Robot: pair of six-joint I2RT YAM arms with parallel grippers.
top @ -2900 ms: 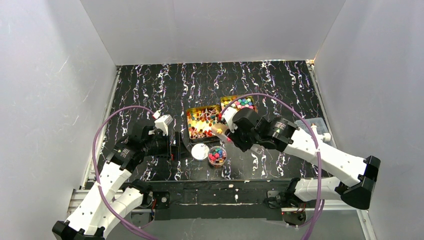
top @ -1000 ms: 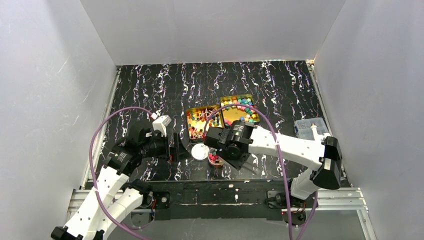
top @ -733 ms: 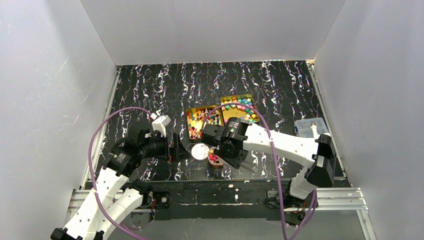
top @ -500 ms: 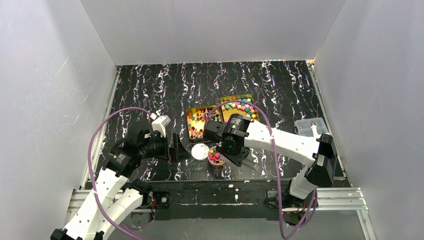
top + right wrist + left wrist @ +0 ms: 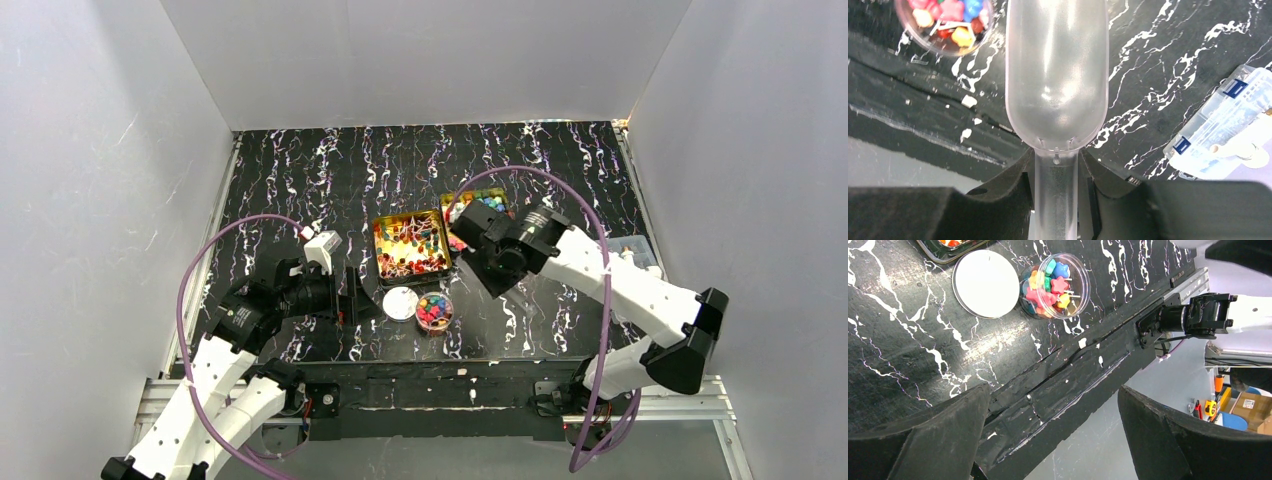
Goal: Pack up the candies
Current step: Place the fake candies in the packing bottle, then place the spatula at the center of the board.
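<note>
Top-down view of a black counter (image 5: pixel 330 180) veined with white, two white robot arms reaching in from its near edge. A small clear jar (image 5: pixel 1087 282) stands open near the front, holding candies (image 5: pixel 1048 287) in pink, blue, yellow and green. Its round white lid (image 5: pixel 986 283) lies flat just beside it on the left. Behind the jar sits a gold rectangular tin (image 5: pixel 375 240) full of small round lollipops (image 5: pixel 410 250), mostly red. A second gold tin (image 5: pixel 480 193), farther back and to the right, holds round coloured candies (image 5: pixel 492 204) and is partly hidden by the right arm. The left tool (image 5: pixel 1052 395) hovers well above the counter to the left of the lid, its two black fingers (image 5: pixel 938 440) spread wide with nothing between them. The right tool (image 5: pixel 1055 172) is closed on the handle of a clear plastic scoop (image 5: pixel 1057 75), held above the counter to the right of the jar; the counter's pattern shows through the scoop's bowl. A clear plastic box (image 5: pixel 1228 120) rests at the counter's right edge.
</note>
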